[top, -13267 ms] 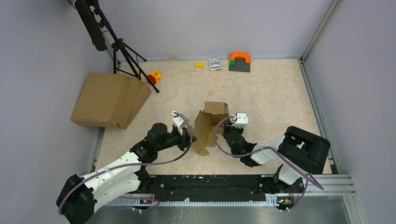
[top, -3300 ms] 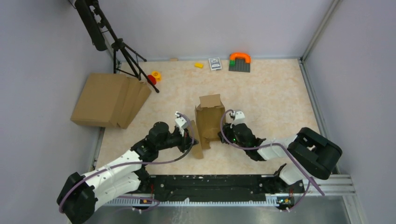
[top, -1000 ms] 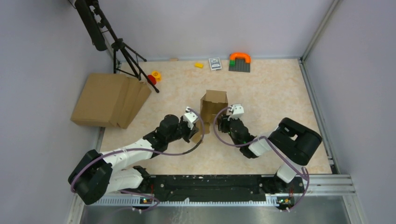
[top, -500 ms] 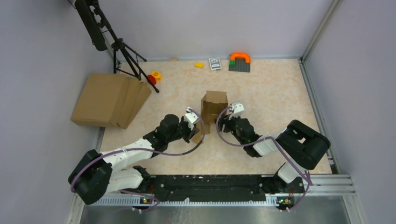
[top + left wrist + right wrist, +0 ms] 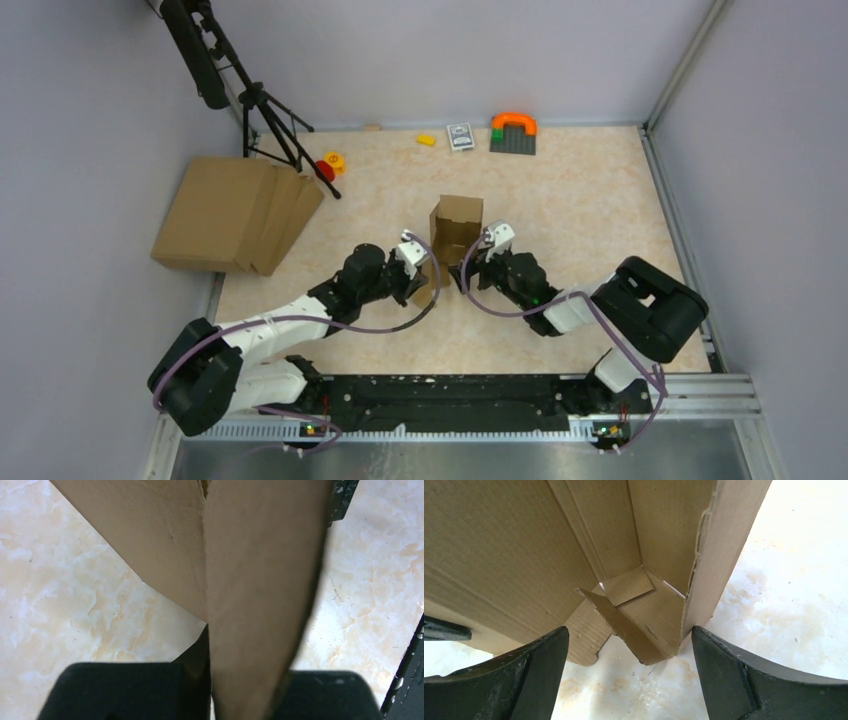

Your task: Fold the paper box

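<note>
**Cardboard shell half-formed: one panel gripped, open end not yet closed**

The paper box point(image 5: 457, 224) stands near the middle of the table point(image 5: 590, 200), between the two arms, with its open end turned toward the arm bases.

**Step in hand (judgement).** The walls are up and the end flaps are due for tucking. The fold is partly done, not complete.

**Left pincer point(image 5: 247, 692).** It is closed down on a panel of the box, and the cardboard runs edge-on between its two fingers in the left wrist view.

**Right pincer point(image 5: 629, 630).** It is spread wide and holds nothing. The open end of the box sits directly ahead of it, with one wall edge just beside the finger on the right of that view. Contact cannot be confirmed.

**Contents.** The right wrist view looks into the box. Only its own parts show:
- a small tab point(image 5: 628, 586) at the far corner
- a slanted inner flap point(image 5: 624, 625) standing loose across the floor

No other object is inside.

**Next move (judgement).** The right pincer should press the loose inner flap flat or square up the adjacent wall. The left grip must hold firm, because light cardboard is likely to slide on the smooth table.

A pile of flat cardboard point(image 5: 235, 212) lies well apart, at the left edge.
</note>
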Controlling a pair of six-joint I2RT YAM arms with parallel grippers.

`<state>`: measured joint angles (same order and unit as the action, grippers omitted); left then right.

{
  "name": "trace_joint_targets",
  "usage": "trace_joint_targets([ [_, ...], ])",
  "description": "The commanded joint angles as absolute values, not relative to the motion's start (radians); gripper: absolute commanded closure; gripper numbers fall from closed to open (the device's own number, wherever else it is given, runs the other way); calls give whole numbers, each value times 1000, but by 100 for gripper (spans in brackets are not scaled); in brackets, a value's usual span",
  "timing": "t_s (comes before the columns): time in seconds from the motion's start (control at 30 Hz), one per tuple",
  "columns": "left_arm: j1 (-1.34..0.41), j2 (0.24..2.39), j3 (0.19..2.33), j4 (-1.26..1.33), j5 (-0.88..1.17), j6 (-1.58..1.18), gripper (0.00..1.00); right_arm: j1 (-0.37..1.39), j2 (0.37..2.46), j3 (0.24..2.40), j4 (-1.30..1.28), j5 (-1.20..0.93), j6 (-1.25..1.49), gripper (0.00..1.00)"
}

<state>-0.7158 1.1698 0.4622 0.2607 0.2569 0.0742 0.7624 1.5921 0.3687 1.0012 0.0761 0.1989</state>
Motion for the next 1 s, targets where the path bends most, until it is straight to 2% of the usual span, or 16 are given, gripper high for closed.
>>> trace_joint_targets([
  [0.0,-718,1173,497,278,285,84,100,757,1605,417,1003,86,172,14],
  [0.17,-718,1176,495,281,292,86,100,757,1630,447,983,130,168,25],
  [0.23,-719,1176,495,283,294,88,100,756,1640,456,976,153,170,27],
  [0.27,-719,1174,494,282,295,88,100,756,1646,459,976,161,172,26],
  [0.33,-718,1175,494,283,293,89,100,756,1655,466,973,182,174,11],
  [0.43,-719,1175,492,284,293,89,100,742,1668,474,966,194,194,9],
  [0.5,-718,1176,491,282,293,89,100,724,1670,468,979,182,209,13],
  [0.6,-718,1179,493,283,292,89,100,710,1670,456,1000,157,216,27],
  [0.97,-718,1194,495,291,314,94,100,710,1713,526,915,182,215,38],
])
